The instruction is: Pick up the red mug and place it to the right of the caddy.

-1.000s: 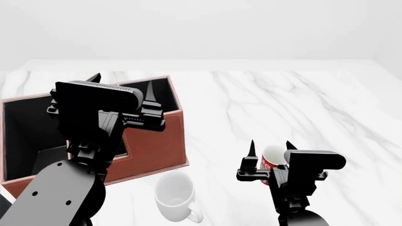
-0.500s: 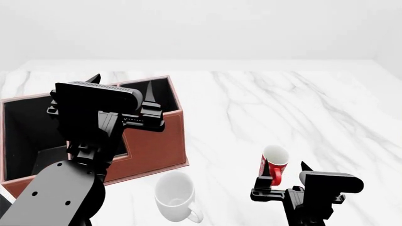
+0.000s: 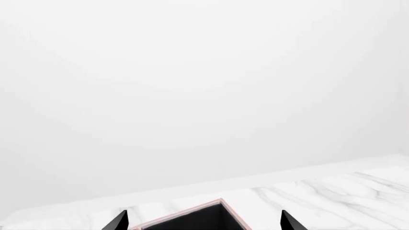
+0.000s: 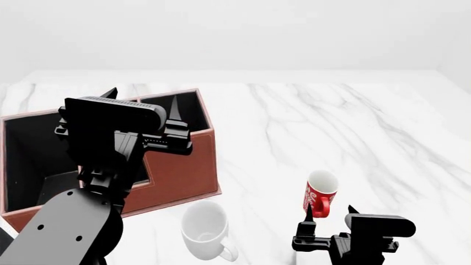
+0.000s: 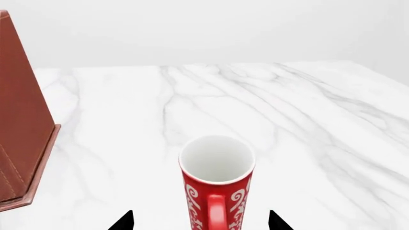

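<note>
We saw the red mug [image 4: 320, 193] upright on the tabletop [image 4: 331, 121], right of the caddy [image 4: 180, 165]; our right tool [image 4: 328, 216] open just in front of it, left tool [image 4: 142, 107] open over the caddy

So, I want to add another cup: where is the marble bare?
Bare: the table from the caddy across to its right edge, beyond the red mug. Crowded: the near strip, where the white mug, the red mug and the right gripper sit close together.

White footed mug [image 4: 204, 229] upright, white marble table [image 4: 353, 121], apparently bare elsewhere
</note>
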Available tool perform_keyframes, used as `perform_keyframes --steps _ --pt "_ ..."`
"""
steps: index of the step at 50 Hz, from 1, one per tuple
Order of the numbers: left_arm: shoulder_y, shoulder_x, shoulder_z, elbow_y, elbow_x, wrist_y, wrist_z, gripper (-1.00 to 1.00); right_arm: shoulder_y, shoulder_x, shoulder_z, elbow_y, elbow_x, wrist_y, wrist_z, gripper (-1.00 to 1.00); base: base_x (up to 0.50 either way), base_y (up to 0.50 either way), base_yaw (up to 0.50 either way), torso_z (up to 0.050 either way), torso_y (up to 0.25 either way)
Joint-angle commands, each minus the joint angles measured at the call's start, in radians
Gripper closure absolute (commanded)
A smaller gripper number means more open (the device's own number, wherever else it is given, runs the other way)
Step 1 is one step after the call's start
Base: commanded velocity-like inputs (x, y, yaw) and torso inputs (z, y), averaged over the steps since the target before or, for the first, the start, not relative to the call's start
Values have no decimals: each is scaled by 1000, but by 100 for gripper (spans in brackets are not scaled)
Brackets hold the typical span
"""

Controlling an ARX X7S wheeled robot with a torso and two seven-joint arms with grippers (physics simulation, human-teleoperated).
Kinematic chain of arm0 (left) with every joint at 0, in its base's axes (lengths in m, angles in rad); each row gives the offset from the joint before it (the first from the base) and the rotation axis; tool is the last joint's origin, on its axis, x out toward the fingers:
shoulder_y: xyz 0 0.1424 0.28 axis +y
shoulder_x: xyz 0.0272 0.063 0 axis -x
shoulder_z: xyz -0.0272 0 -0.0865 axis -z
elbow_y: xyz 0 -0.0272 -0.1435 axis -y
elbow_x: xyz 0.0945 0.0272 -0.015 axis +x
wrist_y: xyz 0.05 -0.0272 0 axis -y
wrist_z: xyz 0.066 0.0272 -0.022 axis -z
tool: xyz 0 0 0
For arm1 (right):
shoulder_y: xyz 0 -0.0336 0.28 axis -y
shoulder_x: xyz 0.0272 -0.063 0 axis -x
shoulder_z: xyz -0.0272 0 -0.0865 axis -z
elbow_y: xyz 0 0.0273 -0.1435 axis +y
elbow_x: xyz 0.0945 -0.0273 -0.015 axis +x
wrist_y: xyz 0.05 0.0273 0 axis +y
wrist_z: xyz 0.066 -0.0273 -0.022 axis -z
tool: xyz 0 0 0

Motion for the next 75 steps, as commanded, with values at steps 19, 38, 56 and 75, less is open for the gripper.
perform_keyframes --steps 19,38,56,75 --pt "19 -10 -4 -12 -16 25 -8 -100 64 -5 -31 136 -26 -12 23 -100 0 0 0 0 0" --pt "24 -15 0 -15 -25 32 -16 -100 96 -6 -33 185 -21 -26 29 -100 0 0 0 0 0" --pt "31 -20 2 -23 -33 44 -23 -100 109 -5 -40 225 -18 -40 31 -100 0 0 0 0 0" --pt "36 -25 3 -32 -42 55 -29 -100 163 -12 -54 338 -17 -58 23 -100 0 0 0 0 0"
